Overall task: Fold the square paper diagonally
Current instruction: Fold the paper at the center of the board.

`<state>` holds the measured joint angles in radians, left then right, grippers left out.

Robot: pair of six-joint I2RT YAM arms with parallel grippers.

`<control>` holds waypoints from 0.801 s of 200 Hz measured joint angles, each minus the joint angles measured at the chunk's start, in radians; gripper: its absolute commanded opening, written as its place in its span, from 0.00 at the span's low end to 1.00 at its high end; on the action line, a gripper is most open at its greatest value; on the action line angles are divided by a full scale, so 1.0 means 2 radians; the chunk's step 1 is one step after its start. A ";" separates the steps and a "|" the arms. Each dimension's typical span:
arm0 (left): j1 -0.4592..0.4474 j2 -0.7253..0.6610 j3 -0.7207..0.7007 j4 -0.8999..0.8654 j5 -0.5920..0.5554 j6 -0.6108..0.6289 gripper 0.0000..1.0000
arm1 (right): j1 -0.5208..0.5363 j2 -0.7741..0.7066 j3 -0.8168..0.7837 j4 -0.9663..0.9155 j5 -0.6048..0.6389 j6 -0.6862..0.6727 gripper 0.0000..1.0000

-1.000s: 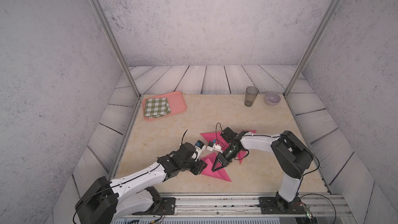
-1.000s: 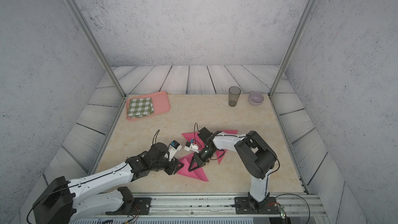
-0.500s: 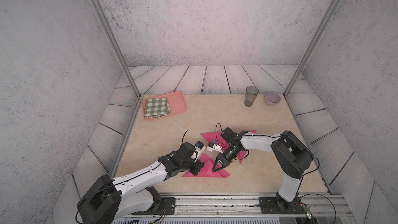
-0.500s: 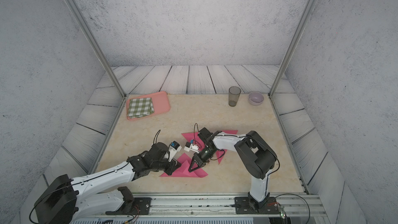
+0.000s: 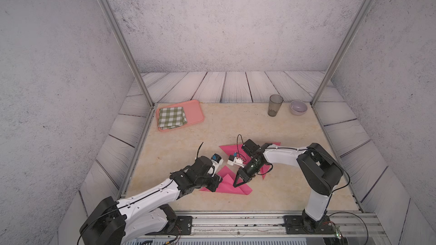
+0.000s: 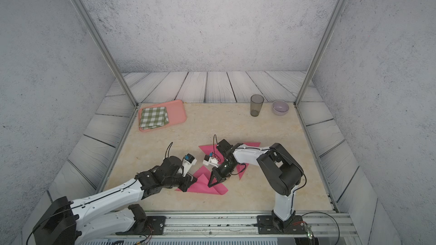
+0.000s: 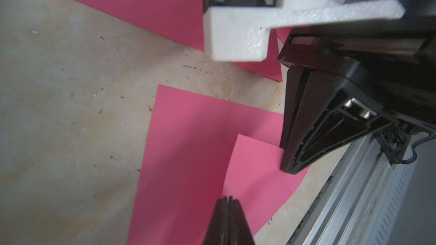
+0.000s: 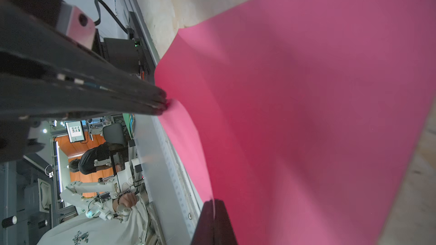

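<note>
The pink square paper (image 5: 226, 186) (image 6: 203, 186) lies near the table's front edge, partly lifted and curved. My left gripper (image 5: 215, 183) (image 6: 189, 184) is shut on one edge of a raised flap; in the left wrist view its jaws (image 7: 228, 198) meet on the pink sheet (image 7: 188, 149). My right gripper (image 5: 236, 184) (image 6: 210, 184) is shut on the paper's neighbouring edge, and the right wrist view shows the sheet (image 8: 306, 114) running between its jaws (image 8: 214, 202). The two grippers sit close together.
Another pink sheet (image 5: 232, 149) lies just behind, under the right arm. A pink tray (image 5: 197, 111) with a folded green checked cloth (image 5: 171, 117) sits back left. A grey cup (image 5: 274, 104) and a lilac bowl (image 5: 298, 107) stand back right. The metal rail (image 5: 236, 220) borders the front.
My left gripper has closed onto the paper. The paper's front part has spread out to the left along the table. The right gripper has stayed shut in place.
</note>
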<state>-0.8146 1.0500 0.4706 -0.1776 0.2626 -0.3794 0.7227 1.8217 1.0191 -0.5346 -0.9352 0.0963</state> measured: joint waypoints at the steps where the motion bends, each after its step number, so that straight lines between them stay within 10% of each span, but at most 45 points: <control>1: 0.000 0.000 0.000 0.000 -0.001 -0.001 0.00 | 0.000 0.000 0.000 0.001 0.001 0.001 0.06; 160: 0.000 -0.016 -0.014 -0.011 -0.046 -0.024 0.00 | 0.000 0.000 0.021 0.030 0.057 0.046 0.04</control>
<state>-0.8143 1.0187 0.4435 -0.1997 0.1711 -0.4271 0.7227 1.8217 1.0607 -0.4755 -0.8211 0.1879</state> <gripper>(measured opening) 0.052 0.049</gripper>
